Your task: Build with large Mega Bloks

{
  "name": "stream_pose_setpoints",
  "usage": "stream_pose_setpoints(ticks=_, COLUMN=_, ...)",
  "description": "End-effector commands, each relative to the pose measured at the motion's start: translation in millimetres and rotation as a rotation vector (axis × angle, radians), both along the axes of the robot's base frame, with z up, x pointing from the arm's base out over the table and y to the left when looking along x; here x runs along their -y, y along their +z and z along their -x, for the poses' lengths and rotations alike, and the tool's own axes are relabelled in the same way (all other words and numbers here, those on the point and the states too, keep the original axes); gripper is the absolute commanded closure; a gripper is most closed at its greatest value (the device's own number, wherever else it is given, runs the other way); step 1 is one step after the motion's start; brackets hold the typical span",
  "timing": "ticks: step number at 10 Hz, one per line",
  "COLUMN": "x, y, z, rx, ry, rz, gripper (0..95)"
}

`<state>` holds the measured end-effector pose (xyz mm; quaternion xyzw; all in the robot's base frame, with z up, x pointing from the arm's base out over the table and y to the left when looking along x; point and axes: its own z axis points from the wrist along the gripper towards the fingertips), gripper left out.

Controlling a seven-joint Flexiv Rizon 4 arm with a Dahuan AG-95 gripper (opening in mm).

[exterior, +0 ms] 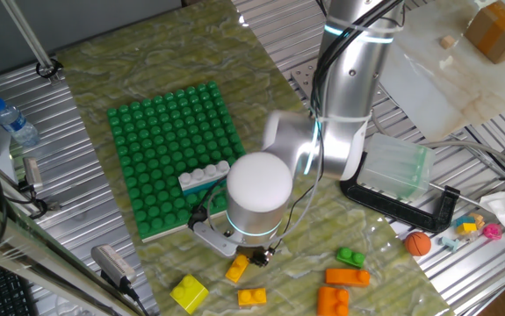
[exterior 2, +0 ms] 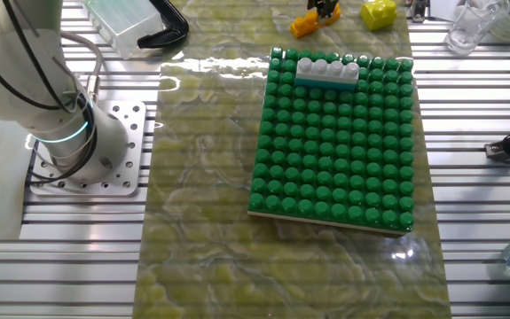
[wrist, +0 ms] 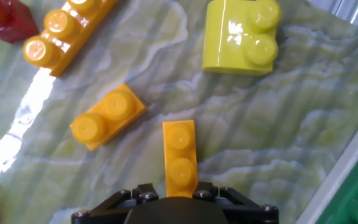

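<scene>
A small orange-yellow brick point(wrist: 180, 158) sits between the fingers of the tool point(wrist: 177, 193), which grasps it low over the marbled worktop point(wrist: 278, 130). A second two-stud brick point(wrist: 108, 116) lies just beside it and a yellow block point(wrist: 240, 36) further off. A white long brick point(exterior 2: 327, 71) on a teal one sits on the green baseplate point(exterior 2: 334, 142).

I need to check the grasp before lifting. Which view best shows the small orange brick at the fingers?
The hand view: the small orange brick lies lengthwise, its near end between the fingers, studs showing. In one fixed view the arm partly hides it. The other fixed view shows it small and far at the top edge.
</scene>
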<state>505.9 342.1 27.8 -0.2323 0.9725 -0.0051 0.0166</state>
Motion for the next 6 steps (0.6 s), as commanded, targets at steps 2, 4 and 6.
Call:
stream_pose_setpoints(ticks=2, x=0.8, y=-3.0, z=-1.2, rx=0.02, ry=0.008, rz=-0.001, gripper=38.0)
stream_pose_setpoints(ticks=4, x=1.6, y=-5.8, z=-2.5, rx=0.024, ry=0.008, rz=-0.002, gripper=38.0)
stream_pose_setpoints(ticks=6, x=1.7, y=-7.8, z=-4.8, rx=0.024, ry=0.01, rz=-0.003, gripper=38.0)
